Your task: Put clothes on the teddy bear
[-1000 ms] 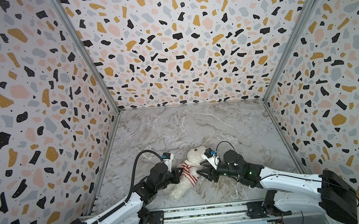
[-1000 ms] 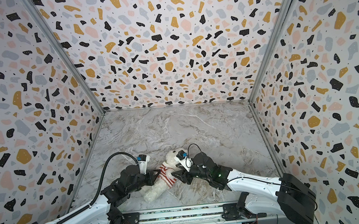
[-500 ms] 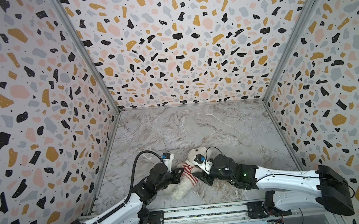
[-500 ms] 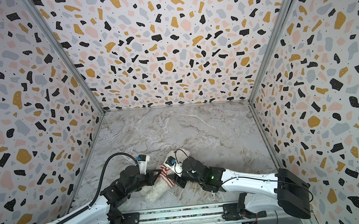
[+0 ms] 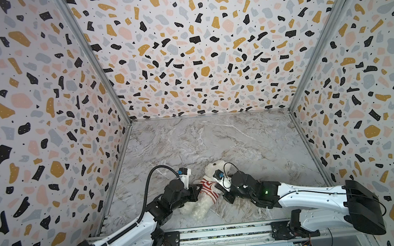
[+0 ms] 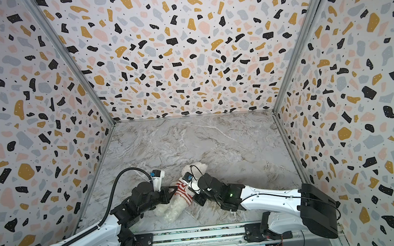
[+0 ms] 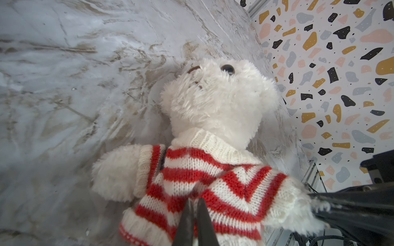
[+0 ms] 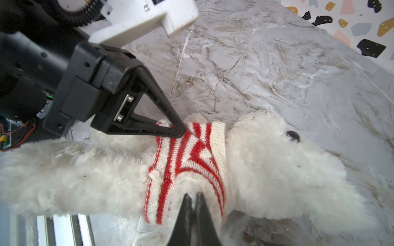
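The cream-white teddy bear (image 5: 212, 168) (image 6: 196, 169) lies on its back near the front of the marble floor, head pointing away. It wears a red-and-white striped sweater (image 5: 208, 189) (image 6: 183, 192) over chest and arms. My left gripper (image 7: 195, 200) (image 5: 199, 188) is shut on the sweater's front near the hem, and the right wrist view shows its tip (image 8: 181, 133) pinching the knit. My right gripper (image 8: 193, 194) (image 5: 218, 188) is shut on the furry paw of the bear's other arm. The bear's bare legs (image 5: 198, 210) point toward the front rail.
Terrazzo-patterned walls (image 5: 48, 140) close in the left, right and back. A metal rail (image 5: 224, 234) runs along the front edge just in front of the bear's legs. Marble floor (image 5: 216, 138) stretches behind the bear.
My right gripper has closed from half open to shut on the paw. The left gripper has kept its grip and place.
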You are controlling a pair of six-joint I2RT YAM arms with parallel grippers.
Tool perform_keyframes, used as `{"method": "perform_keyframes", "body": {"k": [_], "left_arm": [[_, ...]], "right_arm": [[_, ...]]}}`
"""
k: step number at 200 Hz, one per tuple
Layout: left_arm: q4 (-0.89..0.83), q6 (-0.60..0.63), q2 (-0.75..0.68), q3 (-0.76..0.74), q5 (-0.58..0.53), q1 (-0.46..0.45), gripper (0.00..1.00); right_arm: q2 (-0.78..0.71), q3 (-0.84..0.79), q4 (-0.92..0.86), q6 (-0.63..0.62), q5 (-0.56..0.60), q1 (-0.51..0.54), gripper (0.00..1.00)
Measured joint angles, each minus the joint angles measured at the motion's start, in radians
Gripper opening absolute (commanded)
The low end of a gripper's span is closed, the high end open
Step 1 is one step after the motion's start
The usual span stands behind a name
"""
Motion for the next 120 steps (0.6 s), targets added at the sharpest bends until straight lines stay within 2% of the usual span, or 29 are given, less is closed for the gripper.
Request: {"method": "perform_keyframes", "body": {"k": [22, 63, 120], "left_arm": [[-0.002, 0.001, -0.013, -0.004, -0.007, 0.000, 0.00], [-0.005, 0.008, -0.023, -0.006, -0.012, -0.007, 0.00], [-0.037, 0.029, -0.023, 0.007, -0.008, -0.007, 0.00]], "right_arm": [[-0.036, -0.014, 0.023, 0.025, -0.009, -0.033, 0.00], [-0.140, -0.145, 0.158, 0.106, -0.159, -0.170, 0.00], [-0.135, -0.166, 0.230, 0.132, -0.255, -0.190, 0.00]]}}
